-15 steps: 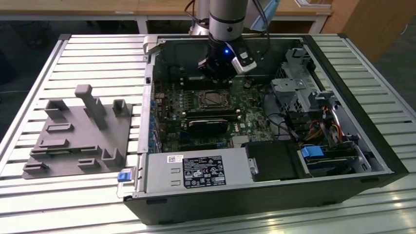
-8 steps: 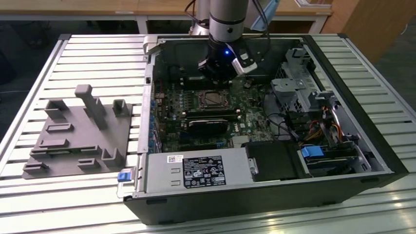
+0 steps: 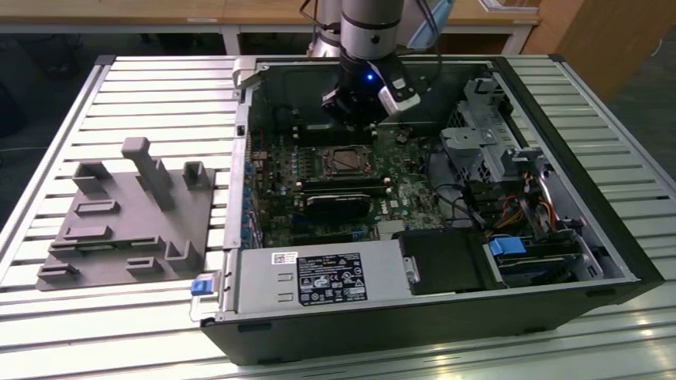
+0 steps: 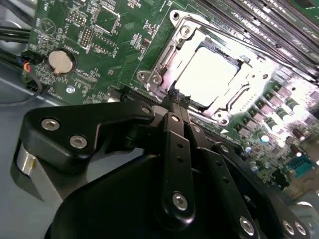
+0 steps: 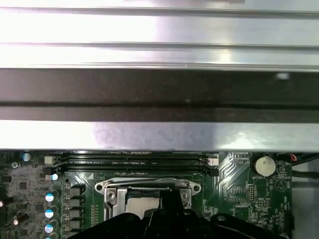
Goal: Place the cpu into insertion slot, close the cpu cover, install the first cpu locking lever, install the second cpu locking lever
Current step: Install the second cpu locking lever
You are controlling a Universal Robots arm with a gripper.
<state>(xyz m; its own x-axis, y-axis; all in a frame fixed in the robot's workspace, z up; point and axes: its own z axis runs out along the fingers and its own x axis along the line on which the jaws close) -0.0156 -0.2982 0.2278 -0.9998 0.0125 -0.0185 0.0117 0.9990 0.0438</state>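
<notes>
The insertion slot [image 3: 343, 161] sits in the green board inside the open computer case. In the second wrist view the cpu [image 4: 207, 74] shows as a pale bright square lying in the insertion slot [image 4: 164, 64]. The silvery cpu cover [image 4: 239, 97] lies flat around it. My gripper [image 4: 174, 99] is shut, its black fingertips pressed together at the socket's edge; I cannot tell whether a lever wire is between them. In the exterior view my gripper [image 3: 355, 125] hangs just behind the socket. The first wrist view shows the cpu cover [image 5: 149, 185] with my gripper [image 5: 167, 195] over it.
A grey fixture [image 3: 127, 214] lies on the slatted table at the exterior view's left. The case holds a power supply [image 3: 317, 277], a drive cage [image 3: 496, 134] and cables. Memory slots [image 5: 134, 160] and the case wall [image 5: 159, 94] lie close beyond the socket. A coin battery [image 4: 61, 60] sits nearby.
</notes>
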